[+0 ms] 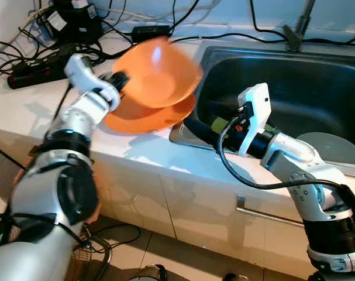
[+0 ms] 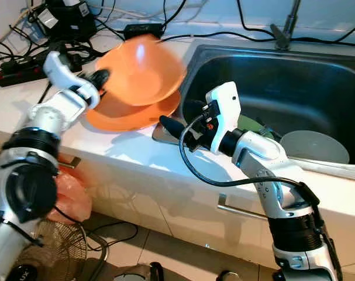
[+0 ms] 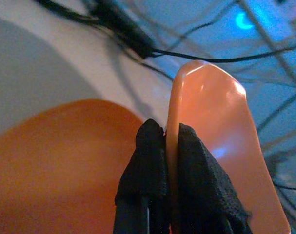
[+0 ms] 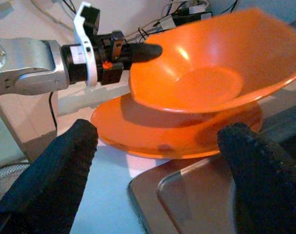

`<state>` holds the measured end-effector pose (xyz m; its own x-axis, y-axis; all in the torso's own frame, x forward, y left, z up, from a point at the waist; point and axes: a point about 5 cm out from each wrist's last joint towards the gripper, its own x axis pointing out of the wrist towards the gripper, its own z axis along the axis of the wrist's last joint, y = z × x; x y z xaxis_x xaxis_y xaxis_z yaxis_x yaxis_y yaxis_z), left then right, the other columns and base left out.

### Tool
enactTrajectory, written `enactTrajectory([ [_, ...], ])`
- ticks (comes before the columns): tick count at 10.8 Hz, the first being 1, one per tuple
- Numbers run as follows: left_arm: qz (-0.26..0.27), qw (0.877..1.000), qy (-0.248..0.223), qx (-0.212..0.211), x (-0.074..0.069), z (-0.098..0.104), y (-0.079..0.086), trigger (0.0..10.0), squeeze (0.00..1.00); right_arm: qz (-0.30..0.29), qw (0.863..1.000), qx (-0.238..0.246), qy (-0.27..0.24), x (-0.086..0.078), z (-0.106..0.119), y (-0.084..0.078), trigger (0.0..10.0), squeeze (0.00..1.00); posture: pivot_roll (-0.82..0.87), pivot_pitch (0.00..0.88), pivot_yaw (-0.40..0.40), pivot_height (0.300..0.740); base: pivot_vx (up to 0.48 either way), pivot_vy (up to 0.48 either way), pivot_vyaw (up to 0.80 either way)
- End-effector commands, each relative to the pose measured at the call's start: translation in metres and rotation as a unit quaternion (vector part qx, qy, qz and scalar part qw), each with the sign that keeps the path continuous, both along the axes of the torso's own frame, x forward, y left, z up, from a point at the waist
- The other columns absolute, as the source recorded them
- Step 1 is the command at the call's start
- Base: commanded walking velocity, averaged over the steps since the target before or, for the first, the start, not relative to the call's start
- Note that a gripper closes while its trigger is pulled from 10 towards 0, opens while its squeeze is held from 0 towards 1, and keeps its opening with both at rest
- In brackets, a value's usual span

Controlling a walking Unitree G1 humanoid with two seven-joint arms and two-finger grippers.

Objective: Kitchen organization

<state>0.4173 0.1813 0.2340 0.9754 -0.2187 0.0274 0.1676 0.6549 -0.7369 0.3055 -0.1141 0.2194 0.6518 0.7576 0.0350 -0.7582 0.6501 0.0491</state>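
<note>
— Two risks, as I judged them: the left gripper (image 1: 120,79) pinched only the rim of the orange bowl (image 1: 157,73), tilted above the orange plate (image 1: 148,117) on the counter (image 1: 42,108); it could slip.

— And the right gripper (image 4: 157,141)?

— Spread wide, empty, at the sink (image 1: 282,88) edge; a collision was possible. I could not read the blurred bowl's far rim.

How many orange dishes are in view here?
2. An orange bowl is held tilted by its rim in the left gripper; an orange plate lies on the counter below it. Others may be hidden.
</note>
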Motion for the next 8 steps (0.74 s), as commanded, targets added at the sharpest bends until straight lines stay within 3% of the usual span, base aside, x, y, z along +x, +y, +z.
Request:
enactTrajectory([
  [1,0.002,0.999,-0.049,-0.001,-0.002,0.012,0.007,0.0,0.0,-0.009,1.0,-0.002,-0.001,0.002,0.002,-0.001,10.0,0.0,0.03,0.11,0.129,0.74,0.0,0.0,0.0],
  [4,0.012,0.991,-0.131,-0.013,-0.007,0.022,0.011,0.0,0.0,-0.045,0.999,0.017,0.004,0.011,0.004,-0.007,10.0,0.0,0.03,0.108,0.126,0.74,0.0,0.0,0.0],
  [6,-0.003,0.979,-0.204,0.0,-0.013,0.036,0.006,0.0,0.0,-0.082,0.988,0.122,0.049,0.02,0.013,-0.014,10.0,0.0,0.03,0.108,0.124,0.74,0.0,0.0,0.0],
  [8,-0.016,0.973,-0.228,0.008,-0.018,0.037,-0.004,0.0,0.0,-0.089,0.974,0.189,0.083,0.024,0.018,-0.014,10.0,0.0,0.03,0.105,0.12,0.74,0.0,0.0,0.0],
])
